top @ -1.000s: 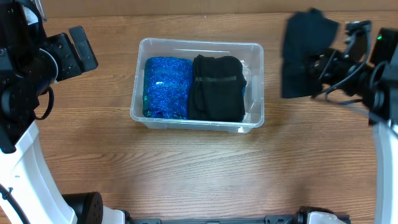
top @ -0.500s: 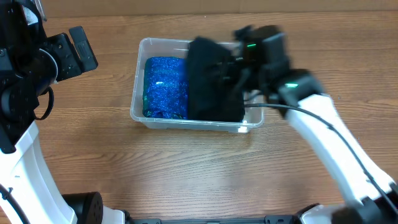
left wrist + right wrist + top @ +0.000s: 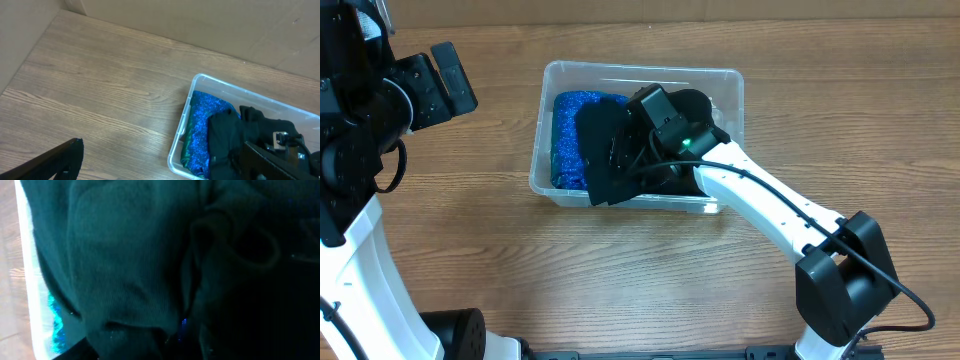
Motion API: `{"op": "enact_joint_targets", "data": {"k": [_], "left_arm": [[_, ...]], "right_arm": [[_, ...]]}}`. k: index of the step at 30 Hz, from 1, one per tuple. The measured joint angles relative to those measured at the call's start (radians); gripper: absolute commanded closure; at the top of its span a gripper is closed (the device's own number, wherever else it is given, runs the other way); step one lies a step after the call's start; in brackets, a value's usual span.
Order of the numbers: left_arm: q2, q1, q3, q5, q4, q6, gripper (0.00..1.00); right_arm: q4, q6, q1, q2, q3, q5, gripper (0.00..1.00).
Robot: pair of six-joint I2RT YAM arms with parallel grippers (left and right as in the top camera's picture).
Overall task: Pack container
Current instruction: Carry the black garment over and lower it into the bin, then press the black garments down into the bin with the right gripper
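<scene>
right gripper (image 3: 632,150) releases black garment (image 3: 599,152) over container (image 3: 640,70); left gripper (image 3: 438,82) spread wide

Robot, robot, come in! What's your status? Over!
Left pincer open, off to the side. Right pincer releasing black garment over container. Blue cloth inside. Garment edge overhangs front wall.

Note for your log: a wood-grain table (image 3: 620,270) lies under everything, its grain running left to right. In the left wrist view, a plain tan wall (image 3: 200,20) meets its far edge.
</scene>
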Motion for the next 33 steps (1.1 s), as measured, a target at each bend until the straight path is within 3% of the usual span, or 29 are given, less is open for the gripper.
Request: {"op": "enact_joint_targets", "data": {"k": [5, 7, 14, 19, 27, 33], "left_arm": [[0.0, 0.0, 0.0, 0.0, 0.0, 0.0, 0.0], [0.0, 0.0, 0.0, 0.0, 0.0, 0.0, 0.0], [0.0, 0.0, 0.0, 0.0, 0.0, 0.0, 0.0], [0.0, 0.0, 0.0, 0.0, 0.0, 0.0, 0.0], [0.0, 0.0, 0.0, 0.0, 0.0, 0.0, 0.0], [0.0, 0.0, 0.0, 0.0, 0.0, 0.0, 0.0]], "right_arm": [[-0.062, -0.148, -0.003, -0.024, 0.046, 0.035, 0.26], [-0.104, -0.195, -0.009, -0.058, 0.083, 0.055, 0.0], [-0.273, -0.375, -0.028, -0.313, 0.257, 0.123, 0.0], [-0.407, -0.449, -0.027, -0.463, 0.285, 0.152, 0.0], [-0.585, -0.475, -0.028, -0.47, 0.285, 0.08, 0.0], [-0.58, -0.46, -0.134, -0.515, 0.283, 0.124, 0.0]]}}
